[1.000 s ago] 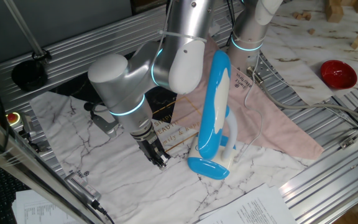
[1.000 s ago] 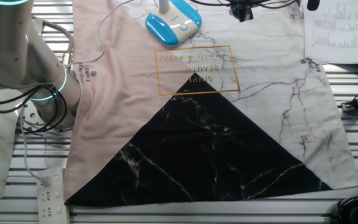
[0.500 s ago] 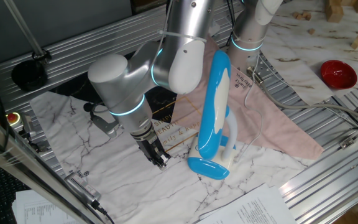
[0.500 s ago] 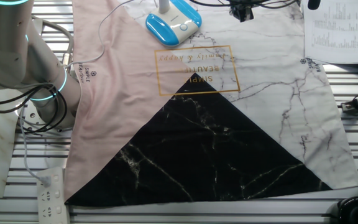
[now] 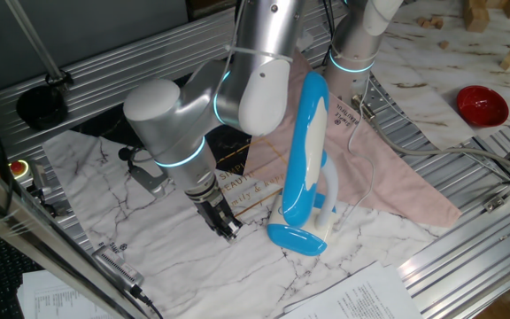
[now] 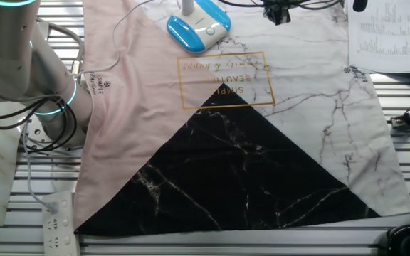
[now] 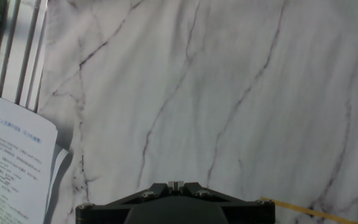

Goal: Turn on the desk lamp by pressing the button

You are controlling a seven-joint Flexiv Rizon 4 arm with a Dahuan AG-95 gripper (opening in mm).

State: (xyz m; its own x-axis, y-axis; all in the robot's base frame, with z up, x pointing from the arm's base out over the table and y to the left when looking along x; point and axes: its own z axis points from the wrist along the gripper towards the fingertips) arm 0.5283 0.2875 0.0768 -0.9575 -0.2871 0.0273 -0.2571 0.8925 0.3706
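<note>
Gripper (image 5: 228,230): I hover it low over marbled cloth (image 5: 166,239); fingers closed
Desk lamp (image 5: 304,168): just beside, head upright

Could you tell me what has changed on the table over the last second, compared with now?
Hardly anything. The arm's big joint drifted a touch to the left in one fixed view, and the gripper stays low over the marbled cloth, beside the desk lamp without touching it. The lamp, cloth and red bowl have not moved.
</note>
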